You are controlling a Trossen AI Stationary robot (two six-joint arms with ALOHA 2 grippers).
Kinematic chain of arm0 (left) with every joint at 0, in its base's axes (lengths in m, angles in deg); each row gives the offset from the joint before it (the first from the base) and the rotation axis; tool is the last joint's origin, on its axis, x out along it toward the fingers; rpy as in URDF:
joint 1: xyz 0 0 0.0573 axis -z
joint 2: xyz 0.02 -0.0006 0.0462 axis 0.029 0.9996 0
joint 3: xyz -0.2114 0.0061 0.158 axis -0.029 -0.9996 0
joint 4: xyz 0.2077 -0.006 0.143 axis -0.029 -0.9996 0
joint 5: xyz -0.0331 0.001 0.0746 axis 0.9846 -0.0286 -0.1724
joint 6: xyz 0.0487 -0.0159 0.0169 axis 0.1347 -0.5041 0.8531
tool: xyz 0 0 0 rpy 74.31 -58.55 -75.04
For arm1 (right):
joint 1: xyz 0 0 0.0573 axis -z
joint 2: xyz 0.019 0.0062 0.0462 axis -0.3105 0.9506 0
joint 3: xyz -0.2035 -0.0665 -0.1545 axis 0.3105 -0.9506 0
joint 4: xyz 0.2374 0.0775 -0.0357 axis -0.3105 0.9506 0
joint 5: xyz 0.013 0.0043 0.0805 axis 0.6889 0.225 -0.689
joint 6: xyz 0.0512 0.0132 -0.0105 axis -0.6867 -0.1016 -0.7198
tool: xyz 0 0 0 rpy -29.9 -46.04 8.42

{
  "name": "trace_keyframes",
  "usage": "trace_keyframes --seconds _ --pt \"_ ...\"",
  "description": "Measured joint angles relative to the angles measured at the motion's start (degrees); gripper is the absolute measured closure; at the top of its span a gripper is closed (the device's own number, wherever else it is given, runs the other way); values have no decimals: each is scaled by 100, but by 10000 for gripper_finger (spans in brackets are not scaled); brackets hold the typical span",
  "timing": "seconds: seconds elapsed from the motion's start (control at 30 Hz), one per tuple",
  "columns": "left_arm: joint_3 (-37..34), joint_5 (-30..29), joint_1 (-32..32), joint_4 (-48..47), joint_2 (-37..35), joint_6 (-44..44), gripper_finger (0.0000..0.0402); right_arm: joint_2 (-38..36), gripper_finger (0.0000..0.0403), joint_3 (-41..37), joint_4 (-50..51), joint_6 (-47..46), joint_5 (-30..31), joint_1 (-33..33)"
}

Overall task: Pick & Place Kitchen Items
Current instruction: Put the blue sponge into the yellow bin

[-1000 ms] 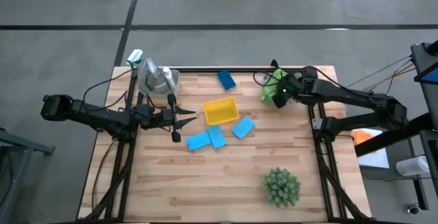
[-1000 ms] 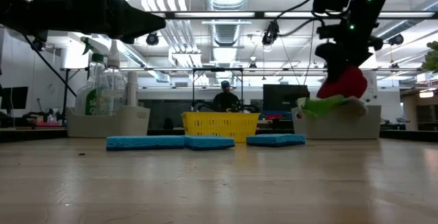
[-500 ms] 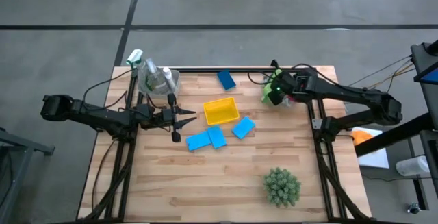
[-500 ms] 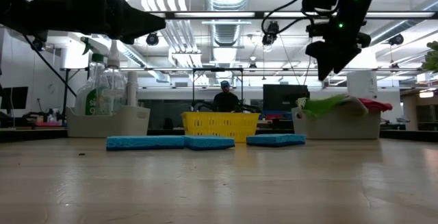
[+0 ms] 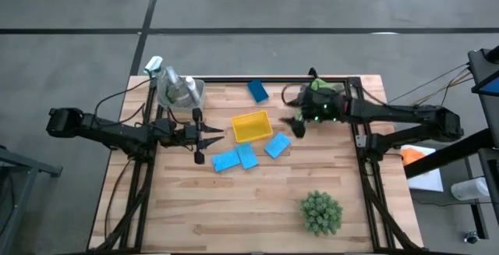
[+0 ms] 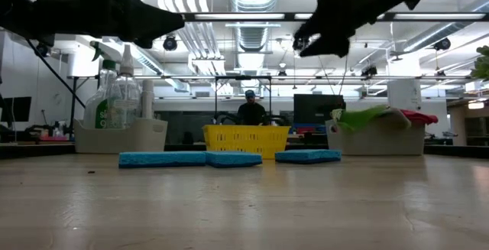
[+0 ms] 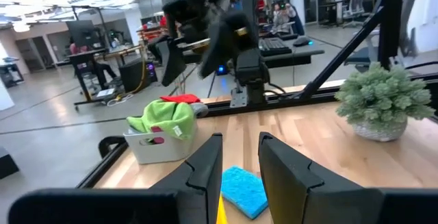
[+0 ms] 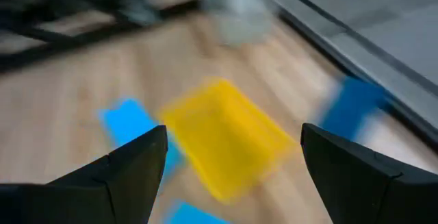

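Several blue sponges lie flat on the table: one at the far edge (image 5: 258,91) and three by the yellow tray (image 5: 277,145) (image 5: 247,155) (image 5: 225,161). A green cloth (image 6: 363,116) and a red cloth (image 6: 419,116) lie in the white bin (image 6: 374,139) at the far right. The spray bottle (image 5: 171,79) stands in the far-left bin (image 5: 181,91). My right gripper (image 5: 292,122) is open and empty, in the air just right of the yellow tray (image 8: 226,135). My left gripper (image 5: 218,136) is open and empty, left of the tray.
The yellow tray (image 5: 251,125) sits mid-table between the two grippers. A round spiky green plant (image 5: 321,212) stands near the front right. Black rails run along the table's far, left and right edges. A person sits in the room beyond the table (image 6: 250,111).
My right gripper has let go of the red cloth, which now lies in the far-right white bin beside the green cloth. The gripper has then risen and swung toward the table's left, from over the bin to beside the yellow tray.
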Motion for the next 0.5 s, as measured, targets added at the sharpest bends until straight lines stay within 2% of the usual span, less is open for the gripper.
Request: trace_keyframes --seconds 0.07,0.23,0.5 --pt "0 30 0 1 0 -41 305 182 72 -91 -448 18 -162 -240" --pt "7 51 0 1 0 -178 305 769 72 24 -428 130 -87 -780" --pt "9 51 0 -21 0 -175 305 1998 72 716 799 -73 76 -1361"
